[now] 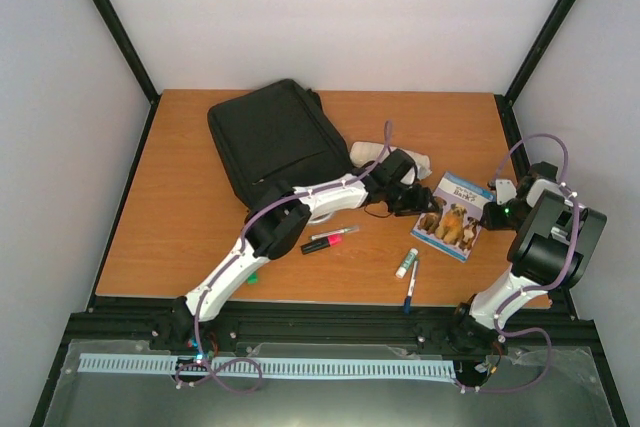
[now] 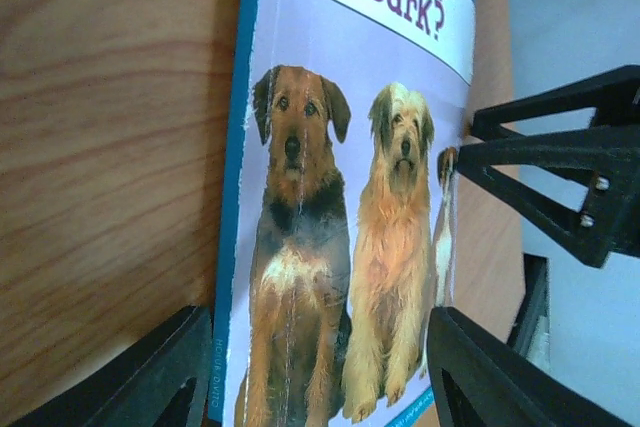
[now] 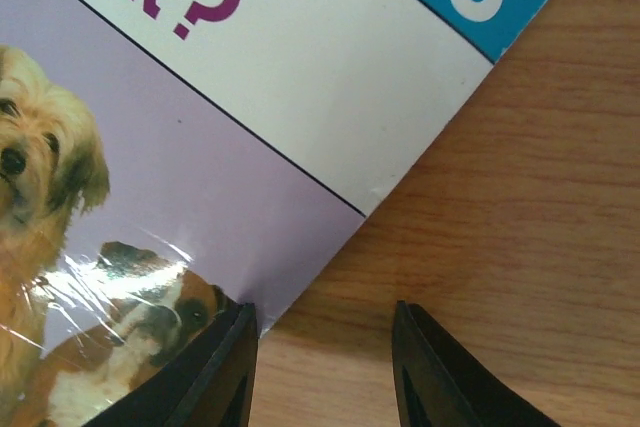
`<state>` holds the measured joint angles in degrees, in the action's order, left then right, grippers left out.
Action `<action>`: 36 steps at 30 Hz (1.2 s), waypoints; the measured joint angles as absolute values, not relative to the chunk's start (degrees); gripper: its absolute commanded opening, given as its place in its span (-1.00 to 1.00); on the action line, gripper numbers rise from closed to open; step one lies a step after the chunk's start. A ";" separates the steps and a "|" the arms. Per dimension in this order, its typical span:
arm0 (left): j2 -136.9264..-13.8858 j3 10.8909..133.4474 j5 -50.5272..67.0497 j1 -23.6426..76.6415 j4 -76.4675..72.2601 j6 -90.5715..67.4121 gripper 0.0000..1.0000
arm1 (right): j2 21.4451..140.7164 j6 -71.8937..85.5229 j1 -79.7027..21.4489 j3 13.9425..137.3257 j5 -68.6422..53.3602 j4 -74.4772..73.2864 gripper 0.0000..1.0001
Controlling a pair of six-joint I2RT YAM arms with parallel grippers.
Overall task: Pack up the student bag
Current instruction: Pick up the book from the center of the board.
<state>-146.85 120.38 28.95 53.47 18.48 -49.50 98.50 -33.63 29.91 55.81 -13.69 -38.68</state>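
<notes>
1. Nearest the arm bases, loose writing things lie on the table [image 1: 170, 227]: a blue pen [image 1: 410, 290], a short white marker [image 1: 405, 264], a red marker [image 1: 322, 244] and a thin pen [image 1: 336, 233]. None is touched. They look like items waiting their turn.

2. Further in lies the dog book [image 1: 455, 217], flat and cover up, with one arm at each side. This is probably the item being picked now.

3. The left gripper [image 1: 408, 199] is at the book's left edge. In its wrist view the jaws stand fairly wide with the book's near end between them. No clamp shows.

4. The right gripper [image 1: 492, 215] is at the opposite edge. Its wrist view shows narrower jaws, one finger [image 3: 215, 367] over the book's corner and the other finger [image 3: 440, 372] over bare table, so nothing is gripped.

5. The reason, I judge: a thin book lying flat offers no edge to pinch, so one arm steadies or nudges it while the other works onto an edge.

6. Beyond the left wrist a white pouch [image 1: 372, 150] lies partly hidden by the arm.

7. Farthest, at the table's back left, the student bag [image 1: 272, 142] lies flat, well apart from the book. I cannot tell whether a zip is open. Packing looks barely begun.
</notes>
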 measured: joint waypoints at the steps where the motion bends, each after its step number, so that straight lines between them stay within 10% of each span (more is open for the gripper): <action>1: -146.74 119.13 30.04 53.39 16.14 -50.26 0.19 | 98.50 -33.63 29.91 55.79 -13.69 -38.57 -0.22; 11: -145.58 108.66 36.38 53.04 -3.57 -63.16 -0.03 | 98.04 -34.15 29.91 54.92 -13.76 -37.08 -0.22; 22: -145.75 109.16 37.80 53.17 -6.13 -68.49 -0.98 | 97.23 -34.65 29.98 53.78 -13.93 -35.73 -0.20; 36: -133.05 104.31 33.08 53.43 7.46 -56.58 -0.98 | 90.15 -33.87 29.95 52.23 -15.84 -41.56 0.26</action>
<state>-133.05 104.31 33.08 53.43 7.46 -56.58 90.15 -33.87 29.95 52.23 -15.84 -41.56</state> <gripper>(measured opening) 0.041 0.568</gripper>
